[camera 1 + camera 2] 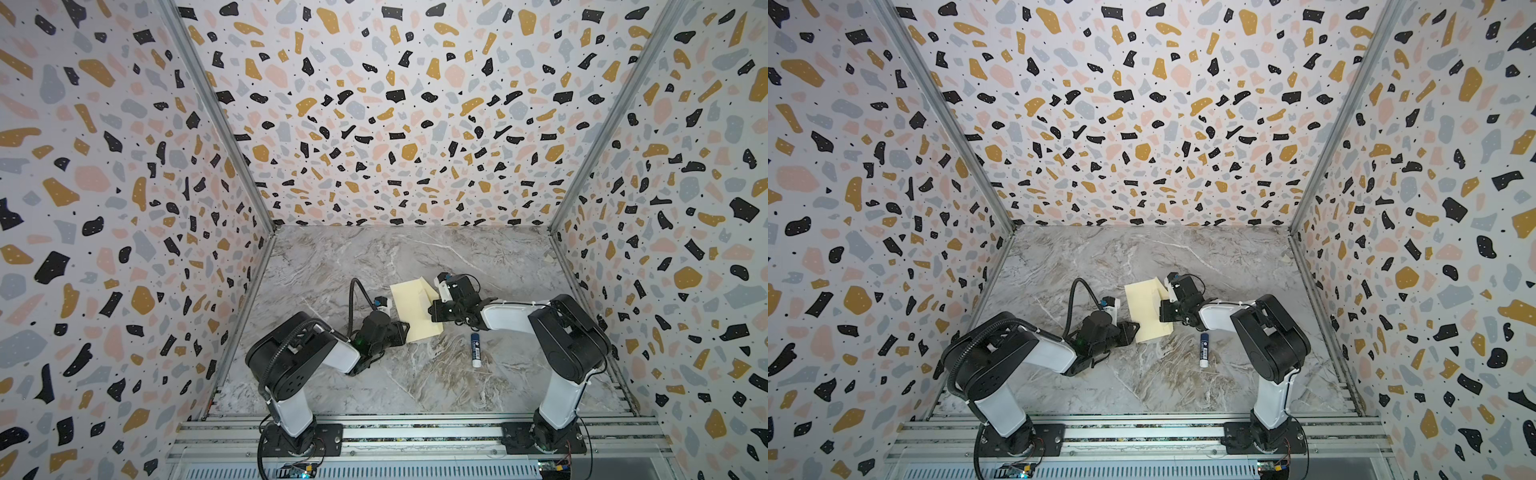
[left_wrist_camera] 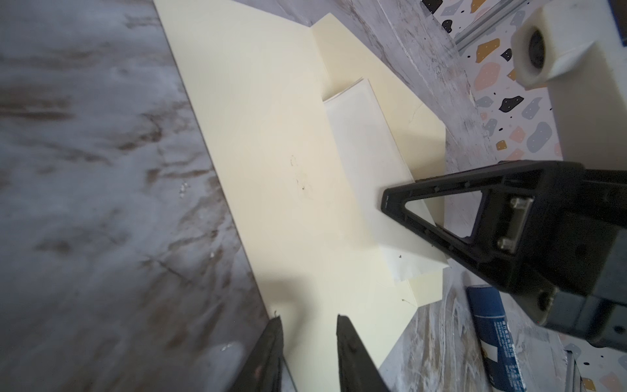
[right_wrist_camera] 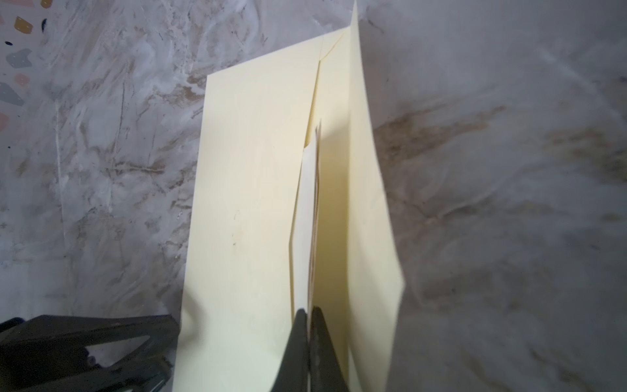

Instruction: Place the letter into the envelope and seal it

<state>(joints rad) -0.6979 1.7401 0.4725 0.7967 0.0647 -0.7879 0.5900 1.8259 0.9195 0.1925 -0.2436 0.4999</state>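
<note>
The pale yellow envelope (image 1: 411,309) (image 1: 1144,309) (image 2: 271,152) (image 3: 247,203) lies flat on the marble table, its flap (image 3: 368,176) raised along the side facing the right arm. The letter (image 2: 366,163) (image 3: 305,220), folded and showing whitish, sits at the envelope's mouth between the top panel and the flap. My right gripper (image 1: 433,309) (image 1: 1162,309) (image 2: 385,200) (image 3: 309,310) is shut on the letter's near edge. My left gripper (image 1: 405,330) (image 1: 1134,328) (image 2: 308,319) stands over the envelope's near corner, jaws slightly apart with nothing pinched between them.
A blue and white glue stick (image 1: 476,349) (image 1: 1204,350) (image 2: 492,339) lies on the table just in front of the right gripper, close to the envelope's corner. Patterned walls enclose the marble table (image 1: 415,374) on three sides.
</note>
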